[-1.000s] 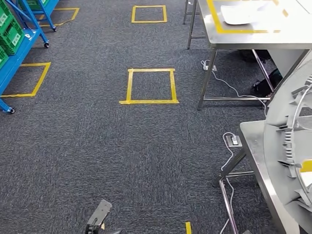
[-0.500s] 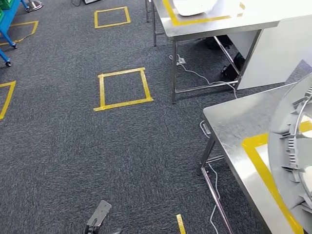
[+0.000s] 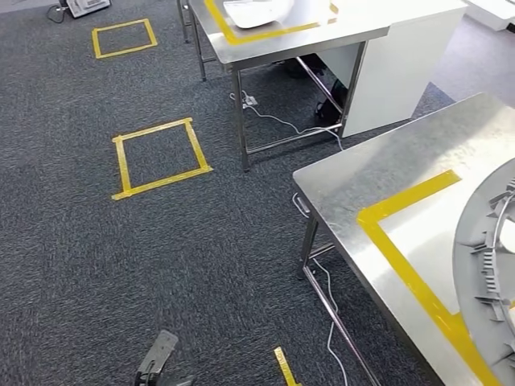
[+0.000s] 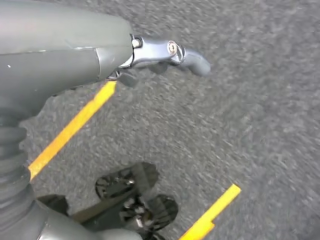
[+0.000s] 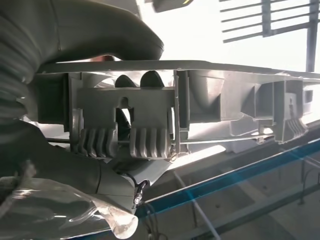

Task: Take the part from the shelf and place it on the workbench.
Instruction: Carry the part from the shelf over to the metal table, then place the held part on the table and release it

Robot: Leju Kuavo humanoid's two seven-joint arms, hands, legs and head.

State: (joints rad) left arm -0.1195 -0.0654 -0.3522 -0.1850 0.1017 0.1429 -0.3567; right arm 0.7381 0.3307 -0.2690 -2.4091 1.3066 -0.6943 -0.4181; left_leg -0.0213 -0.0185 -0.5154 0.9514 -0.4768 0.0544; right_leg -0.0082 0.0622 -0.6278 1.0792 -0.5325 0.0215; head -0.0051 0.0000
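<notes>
The part (image 3: 486,249) is a large grey ribbed ring at the right edge of the head view, hanging over the steel workbench (image 3: 376,173) and its yellow tape outline (image 3: 413,277). In the right wrist view my right hand (image 5: 94,45) grips the part (image 5: 196,105), its thick thumb over the flat rim and the ribbed clips below it. Low in the head view my left hand (image 3: 159,360) hangs above the carpet. The left wrist view shows that left hand (image 4: 166,52) with a finger stretched out and nothing in it.
A second steel table (image 3: 291,40) with a white object (image 3: 255,10) stands further back. Cables (image 3: 286,125) and a power strip lie on the carpet between the tables. Yellow tape squares (image 3: 159,158) mark the floor to the left.
The whole picture has shifted: the camera turned toward the workbench, which now takes up more of the right side. The blue shelf has left the picture. The part stays in my right hand.
</notes>
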